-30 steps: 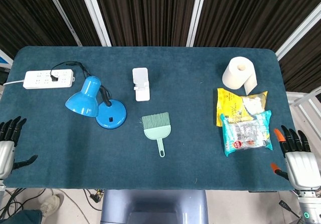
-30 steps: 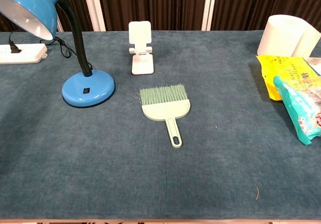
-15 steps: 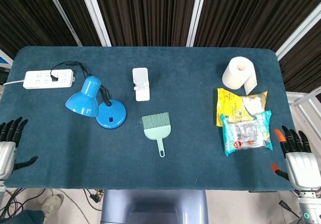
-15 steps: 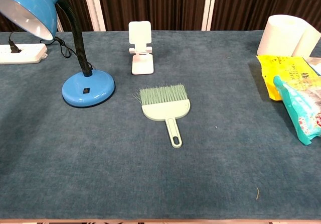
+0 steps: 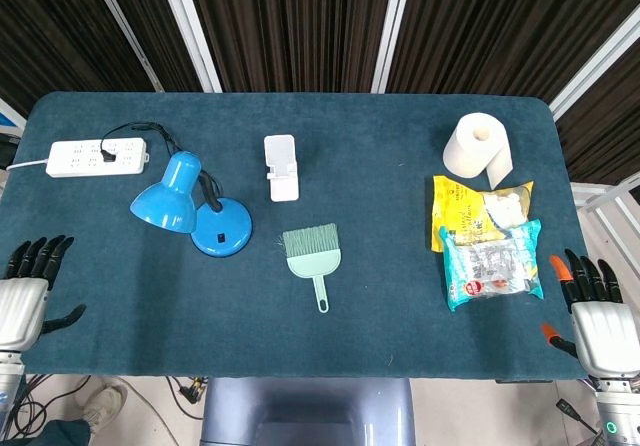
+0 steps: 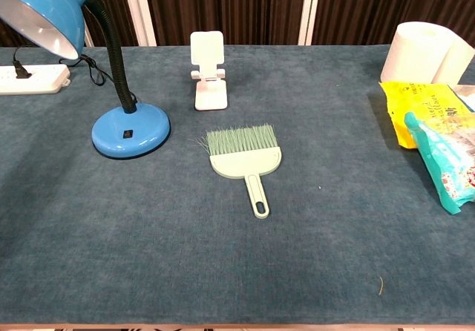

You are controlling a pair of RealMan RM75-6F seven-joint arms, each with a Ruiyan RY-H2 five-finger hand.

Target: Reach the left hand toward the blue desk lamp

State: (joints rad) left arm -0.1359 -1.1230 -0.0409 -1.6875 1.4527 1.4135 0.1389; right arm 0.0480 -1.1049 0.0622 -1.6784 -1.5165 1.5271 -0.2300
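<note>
Since the glossy blue metal desk lamp [image 5: 190, 209] stands in the left half of the head view, on the dark teal felt-covered table [image 5: 380, 296], it seems set within natural reach of the left arm. Its round base sits flat on the cloth, its black gooseneck curves up, and its shade tips toward the left edge of the frame. In the chest view the lamp [image 6: 111, 71] fills the upper left, base down and shade cut by the frame's edge. Its black cord runs to the white plastic power strip [image 5: 97, 156] in the upper left of the head view, which probably explains why the lamp sits just beside it.

At the lower left corner of the head view, the left hand [image 5: 27, 296] lies at the table's near edge, well apart from the lamp. Its dark fingers [image 5: 40, 256] are stretched out and slightly spread, the thumb out to the side, holding and touching nothing. My judgement is that the reach is barely begun.

At the lower right corner, the right hand [image 5: 597, 318] rests likewise, with orange-tipped fingers extended and apart, and it is empty. Neither hand shows in the chest view.
</note>
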